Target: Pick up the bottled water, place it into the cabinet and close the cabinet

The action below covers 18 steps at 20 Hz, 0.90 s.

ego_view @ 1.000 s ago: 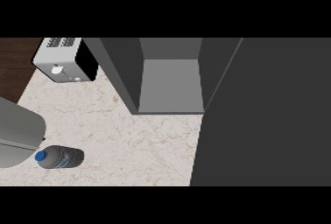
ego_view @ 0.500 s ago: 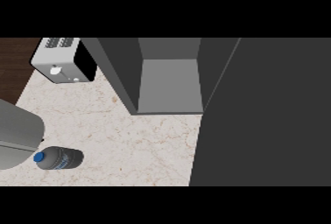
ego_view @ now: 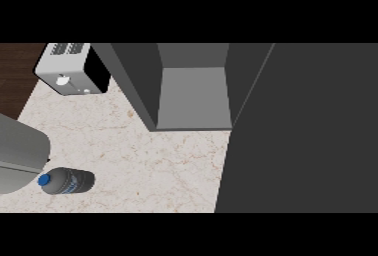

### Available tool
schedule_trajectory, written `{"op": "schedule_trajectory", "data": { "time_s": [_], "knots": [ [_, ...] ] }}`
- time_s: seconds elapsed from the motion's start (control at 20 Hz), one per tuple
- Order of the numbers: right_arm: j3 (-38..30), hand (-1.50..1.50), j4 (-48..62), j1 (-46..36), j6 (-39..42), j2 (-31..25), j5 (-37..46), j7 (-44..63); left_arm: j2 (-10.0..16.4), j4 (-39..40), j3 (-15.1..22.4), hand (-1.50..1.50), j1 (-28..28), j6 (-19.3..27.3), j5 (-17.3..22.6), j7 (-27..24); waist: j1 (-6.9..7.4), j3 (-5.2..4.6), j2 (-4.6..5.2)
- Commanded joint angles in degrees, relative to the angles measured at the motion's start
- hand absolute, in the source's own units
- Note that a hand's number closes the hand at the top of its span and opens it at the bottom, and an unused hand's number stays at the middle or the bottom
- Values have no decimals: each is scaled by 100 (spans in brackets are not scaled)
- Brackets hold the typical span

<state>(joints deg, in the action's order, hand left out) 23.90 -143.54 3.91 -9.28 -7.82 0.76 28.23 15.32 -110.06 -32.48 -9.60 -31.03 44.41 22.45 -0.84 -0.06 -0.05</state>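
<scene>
A: What takes up most of the view?
B: The cabinet door (ego_view: 310, 130), swung open, a dark slab down the right; then the marble worktop (ego_view: 148, 160); then the cabinet (ego_view: 192, 95), its grey compartment open to view.
A: The arm?
B: No arm is in view; the fingers are out of view, so I cannot tell their state.
A: Smaller things?
B: A toaster (ego_view: 70, 70) at top left; the bottled water (ego_view: 65, 181) on the worktop at lower left, just beside a grey rounded object, well apart from the cabinet.

Nothing legible anywhere — the bottled water (ego_view: 68, 181) label is unreadable.
</scene>
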Motion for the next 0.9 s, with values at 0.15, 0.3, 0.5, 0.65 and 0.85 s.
{"op": "schedule_trajectory", "data": {
  "time_s": [0.15, 0.3, 0.5, 0.65, 0.85],
  "knots": [
    [-79, -150, -820, -26, -43, -175, 160, 404, -322, 1286, 370, -150, 635, -410, -1583, -910, -9, -1, 7],
    [-93, -150, -549, 322, 81, -194, -29, -194, -480, 1745, 292, -150, 287, -1024, -1992, -1696, 33, 3, 4],
    [119, -150, -860, -467, -266, -104, 403, 866, -563, 2344, 400, -150, 586, -818, -2611, -2120, 32, -8, 2],
    [96, -150, -1132, -355, -185, -294, 235, 964, -255, 3158, 232, -150, 926, -933, -2770, -2520, -24, -9, 2],
    [239, -150, -1178, -84, -279, -342, 390, 838, -464, 3557, 414, -150, 742, -904, -3408, -3224, -26, -4, -7]
  ]
}}
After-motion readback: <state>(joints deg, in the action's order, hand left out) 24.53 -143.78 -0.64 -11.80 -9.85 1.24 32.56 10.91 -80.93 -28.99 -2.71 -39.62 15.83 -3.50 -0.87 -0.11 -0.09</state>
